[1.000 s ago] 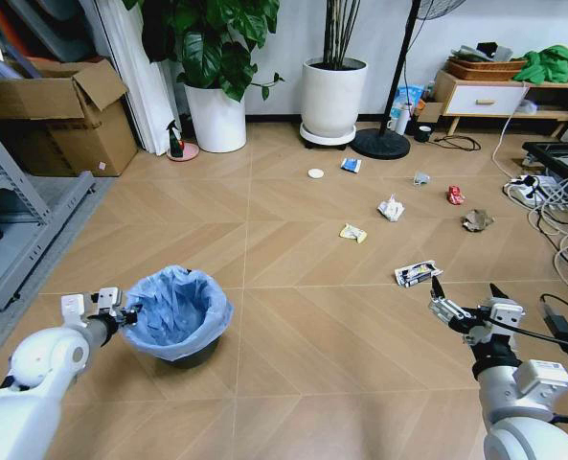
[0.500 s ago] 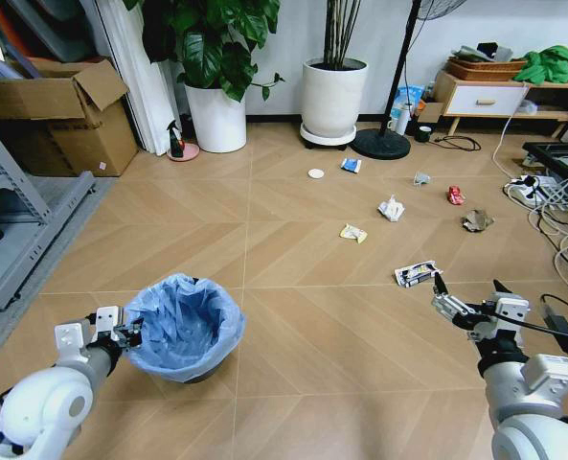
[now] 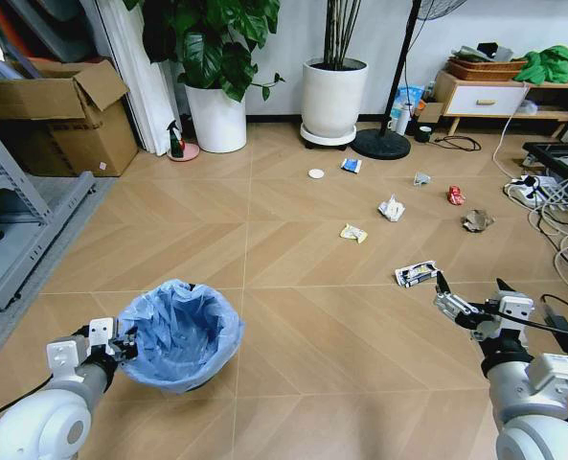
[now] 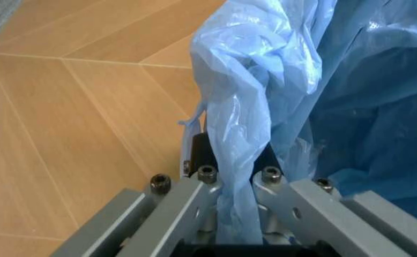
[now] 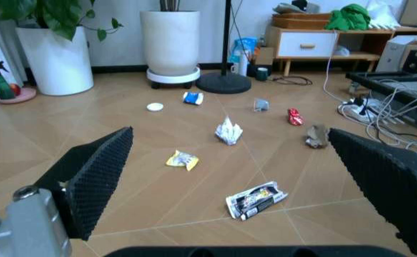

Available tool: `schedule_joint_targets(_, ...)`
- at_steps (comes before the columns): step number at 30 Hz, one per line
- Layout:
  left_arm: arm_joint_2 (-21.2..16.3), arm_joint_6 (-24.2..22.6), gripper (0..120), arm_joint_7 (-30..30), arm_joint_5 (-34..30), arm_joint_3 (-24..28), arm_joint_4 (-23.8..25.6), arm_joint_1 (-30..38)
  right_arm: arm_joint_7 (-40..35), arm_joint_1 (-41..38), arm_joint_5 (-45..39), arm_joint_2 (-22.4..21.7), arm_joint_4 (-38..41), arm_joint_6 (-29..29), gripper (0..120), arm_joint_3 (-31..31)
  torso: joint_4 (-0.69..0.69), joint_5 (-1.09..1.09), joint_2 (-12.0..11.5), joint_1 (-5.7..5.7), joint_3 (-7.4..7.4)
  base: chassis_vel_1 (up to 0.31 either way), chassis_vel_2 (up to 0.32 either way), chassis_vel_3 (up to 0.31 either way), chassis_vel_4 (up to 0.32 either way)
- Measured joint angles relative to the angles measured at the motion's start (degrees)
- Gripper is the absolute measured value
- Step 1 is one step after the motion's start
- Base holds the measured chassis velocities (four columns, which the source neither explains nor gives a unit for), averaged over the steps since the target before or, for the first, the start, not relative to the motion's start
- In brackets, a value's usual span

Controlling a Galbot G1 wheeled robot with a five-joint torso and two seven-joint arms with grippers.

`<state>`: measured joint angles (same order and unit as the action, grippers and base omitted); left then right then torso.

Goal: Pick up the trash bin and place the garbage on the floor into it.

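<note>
The left claw (image 3: pixel 123 347) is clenched on the near-left rim of the trash bin (image 3: pixel 181 333), pinching its blue bag (image 4: pixel 240 155), near and left on the floor (image 3: pixel 303 326). The right claw (image 3: pixel 470 292) hangs released at the near right, high above the floor and short of the black-white carton (image 3: pixel 417 274); the remaining garbage (image 3: pixel 391 208) lies scattered farther off.

Far left, an open cardboard box (image 3: pixel 58 105) sits behind a grey metal shelf (image 3: pixel 15 220); two white plant pots (image 3: pixel 216 117) (image 3: pixel 332 96) stand along the far wall; a green spray bottle (image 3: pixel 175 140) beside the left pot; far right, a wooden cabinet (image 3: pixel 489 96) holding a basket (image 3: pixel 485 69); cables (image 3: pixel 552 206) trail at the right.
</note>
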<state>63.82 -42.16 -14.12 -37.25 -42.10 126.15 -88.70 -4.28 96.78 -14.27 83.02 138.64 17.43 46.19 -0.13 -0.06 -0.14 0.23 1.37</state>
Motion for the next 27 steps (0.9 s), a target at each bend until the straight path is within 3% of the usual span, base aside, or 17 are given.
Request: schedule_joint_targets(27, 0.2, 0.0, 0, 0.4, -0.2, 1.1, 1.4, -0.9, 0.2, -0.1, 0.4, 0.8, -1.2, -0.6, 100, -0.4, 0.0, 0.0, 0.0, 0.0, 0.0, -0.054, -0.053, 0.061, 0.058)
